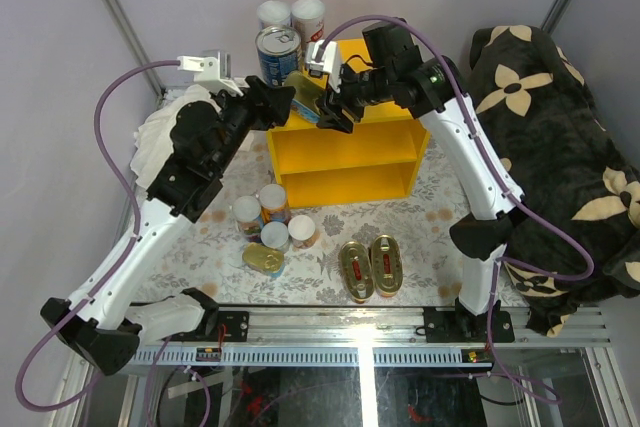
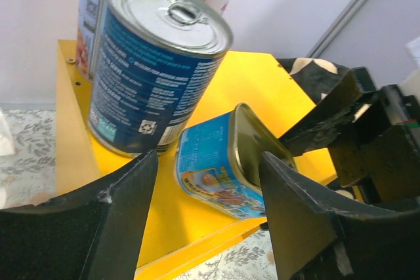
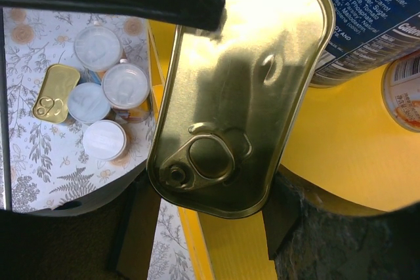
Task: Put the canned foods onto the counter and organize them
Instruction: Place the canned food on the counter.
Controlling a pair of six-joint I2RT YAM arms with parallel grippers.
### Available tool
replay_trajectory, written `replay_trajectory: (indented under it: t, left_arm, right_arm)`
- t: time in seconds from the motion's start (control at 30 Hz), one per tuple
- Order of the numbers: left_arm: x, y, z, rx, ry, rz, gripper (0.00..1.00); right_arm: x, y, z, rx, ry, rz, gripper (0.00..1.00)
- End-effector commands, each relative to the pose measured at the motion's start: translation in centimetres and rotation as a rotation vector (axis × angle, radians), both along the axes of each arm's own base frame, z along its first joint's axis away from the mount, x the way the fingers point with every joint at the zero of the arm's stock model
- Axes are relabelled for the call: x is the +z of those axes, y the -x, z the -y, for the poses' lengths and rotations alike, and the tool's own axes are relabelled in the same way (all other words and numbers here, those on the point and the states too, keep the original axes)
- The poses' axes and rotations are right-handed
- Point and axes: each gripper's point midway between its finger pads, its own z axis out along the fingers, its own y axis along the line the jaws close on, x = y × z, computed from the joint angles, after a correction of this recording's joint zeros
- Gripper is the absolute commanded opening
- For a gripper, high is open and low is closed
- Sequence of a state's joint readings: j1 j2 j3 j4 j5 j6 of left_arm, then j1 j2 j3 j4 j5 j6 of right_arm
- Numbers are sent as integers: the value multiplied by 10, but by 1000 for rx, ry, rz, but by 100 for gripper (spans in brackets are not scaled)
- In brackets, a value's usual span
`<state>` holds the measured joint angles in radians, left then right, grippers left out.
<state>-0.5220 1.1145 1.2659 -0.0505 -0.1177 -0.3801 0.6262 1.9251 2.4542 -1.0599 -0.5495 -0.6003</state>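
The yellow counter (image 1: 352,139) carries two white-lidded tall cans (image 1: 292,15) and a wide blue-labelled steel can (image 1: 277,51) at its back left corner. My right gripper (image 1: 328,105) is shut on a rectangular gold-lidded fish tin (image 1: 303,95), held tilted on edge on the counter top (image 2: 262,83) beside the blue can (image 2: 157,63). My left gripper (image 2: 210,227) straddles this blue-sided tin (image 2: 226,172). Its right finger (image 2: 302,214) is against the lid edge and its left finger (image 2: 125,221) stands apart. The right wrist view shows the tin's lid (image 3: 243,90) between my fingers (image 3: 282,218).
On the floral floor in front of the counter stand several small white-lidded cans (image 1: 274,219), a flat gold tin (image 1: 263,259) and two gold oval tins (image 1: 370,267). A black flowered cloth (image 1: 545,147) lies at the right, a white cloth (image 1: 165,127) at the left.
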Motion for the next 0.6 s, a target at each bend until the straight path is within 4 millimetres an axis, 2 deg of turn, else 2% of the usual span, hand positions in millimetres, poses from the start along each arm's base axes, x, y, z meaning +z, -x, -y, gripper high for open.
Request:
replay_trajectory:
  t: [0.0, 0.07, 0.23, 0.4, 0.5, 0.57]
  left_arm:
    - [8, -7, -12, 79, 2, 10, 62]
    - [5, -9, -13, 92, -3, -2, 61]
    - [-6, -13, -22, 150, 0, -34, 59]
    - [-21, -14, -29, 190, -2, -76, 59]
    - [-28, -15, -32, 211, -4, -94, 59]
    - [-32, -15, -34, 223, -6, -104, 59]
  right_arm:
    - [-4, 0, -5, 13, -11, -37, 5]
    - [-6, -1, -7, 11, -12, -45, 8]
    - [-5, -5, -10, -3, -28, -50, 32]
    - [-8, -8, -12, -10, -30, -61, 39]
    - [-10, -7, -12, -9, -26, -67, 48]
    - [-11, -7, -13, -10, -28, -72, 58]
